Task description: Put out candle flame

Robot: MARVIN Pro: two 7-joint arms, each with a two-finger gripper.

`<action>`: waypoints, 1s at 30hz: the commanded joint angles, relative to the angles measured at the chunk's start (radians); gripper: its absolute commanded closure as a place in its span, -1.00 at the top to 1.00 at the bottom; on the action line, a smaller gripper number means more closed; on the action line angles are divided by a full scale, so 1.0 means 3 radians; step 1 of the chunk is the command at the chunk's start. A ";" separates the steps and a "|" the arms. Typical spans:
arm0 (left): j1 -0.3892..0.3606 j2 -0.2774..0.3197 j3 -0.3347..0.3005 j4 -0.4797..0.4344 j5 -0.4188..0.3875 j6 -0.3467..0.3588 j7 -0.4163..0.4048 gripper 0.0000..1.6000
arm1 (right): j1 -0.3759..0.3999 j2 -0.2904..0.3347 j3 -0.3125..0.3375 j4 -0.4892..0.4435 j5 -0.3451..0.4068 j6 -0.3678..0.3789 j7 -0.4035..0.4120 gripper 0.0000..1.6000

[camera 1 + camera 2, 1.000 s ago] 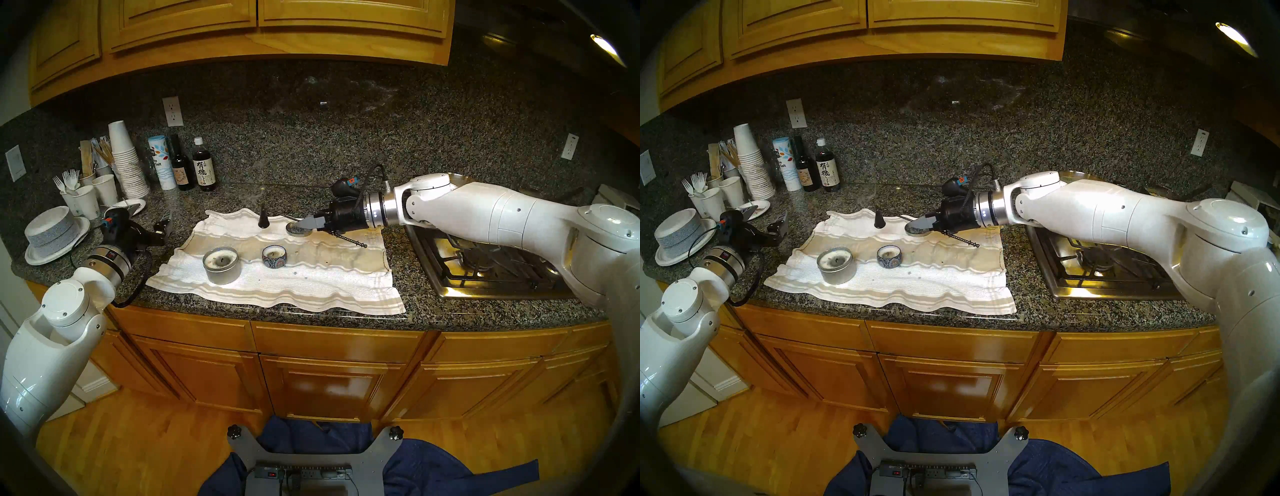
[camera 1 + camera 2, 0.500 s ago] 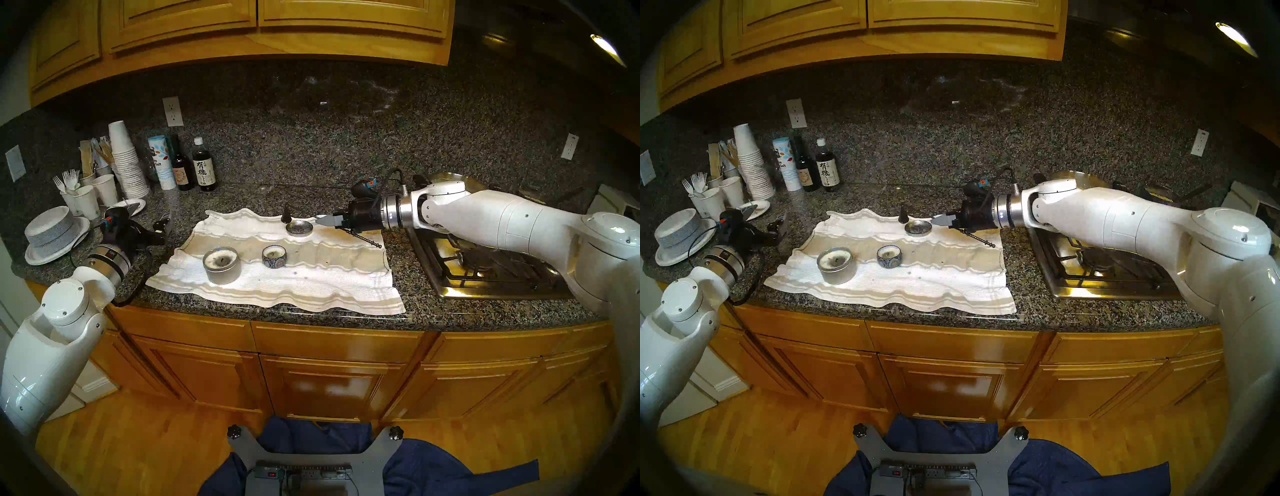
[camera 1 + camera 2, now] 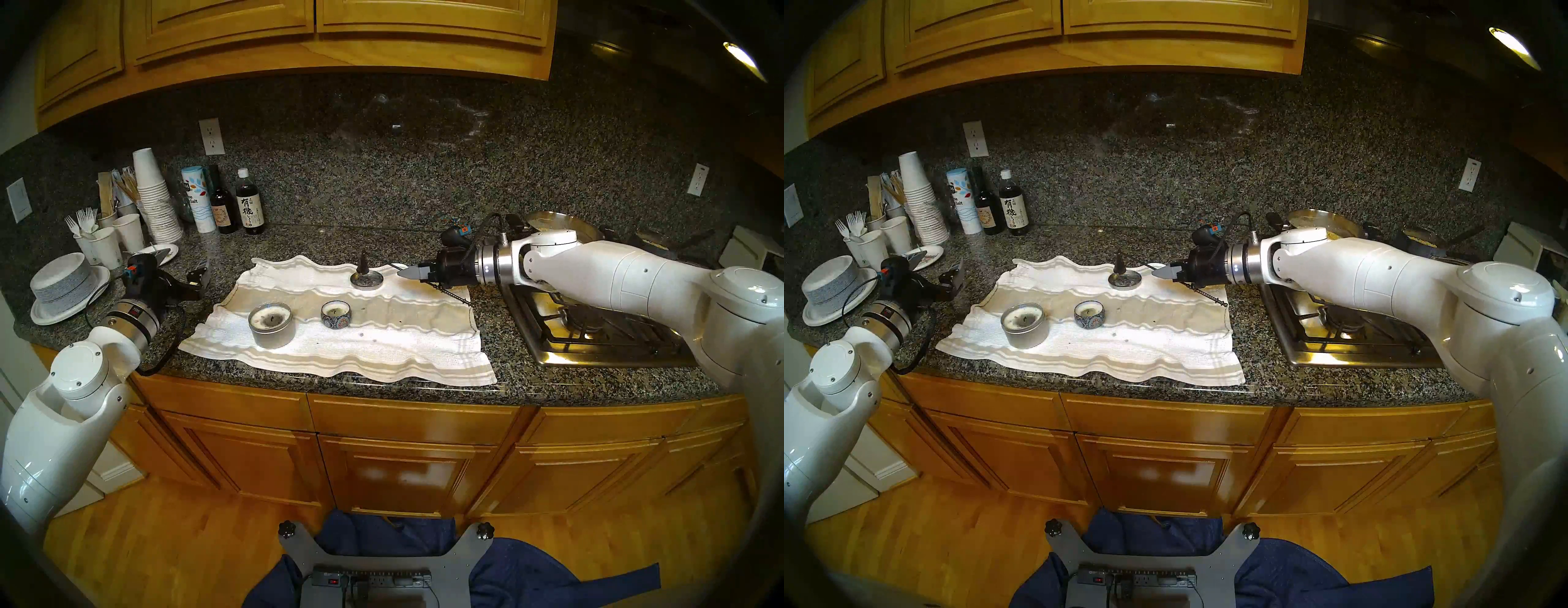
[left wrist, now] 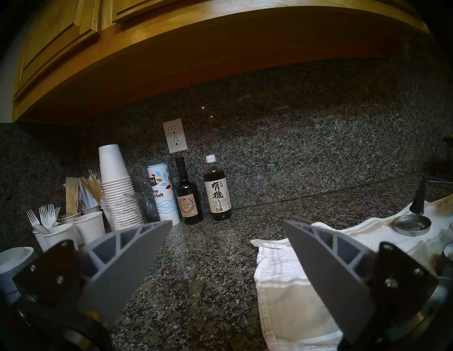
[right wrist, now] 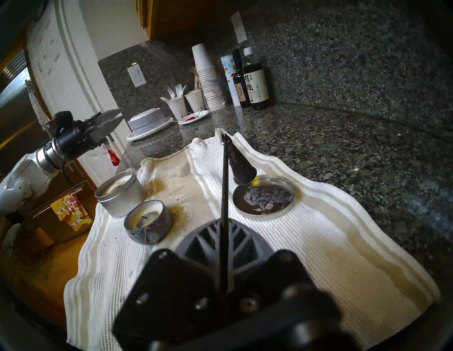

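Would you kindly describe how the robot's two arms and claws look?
Both arms have glossy white shells, a silver wrist ring and a black claw housing with a looping black cable and an orange-blue tag. The left claw and the right claw have grey, ribbed, wedge-shaped fingers.

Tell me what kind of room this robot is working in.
Most likely a home kitchen. A granite counter runs under wooden cabinets, a gas stove sits at the right, and a soy sauce bottle stands by stacked paper cups against the backsplash.
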 commanded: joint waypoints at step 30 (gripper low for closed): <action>-0.0047 0.0026 -0.0102 -0.0082 0.0001 -0.0065 -0.0016 1.00 | -0.0051 -0.0257 0.0029 0.0421 0.0040 -0.0065 0.0052 -1.00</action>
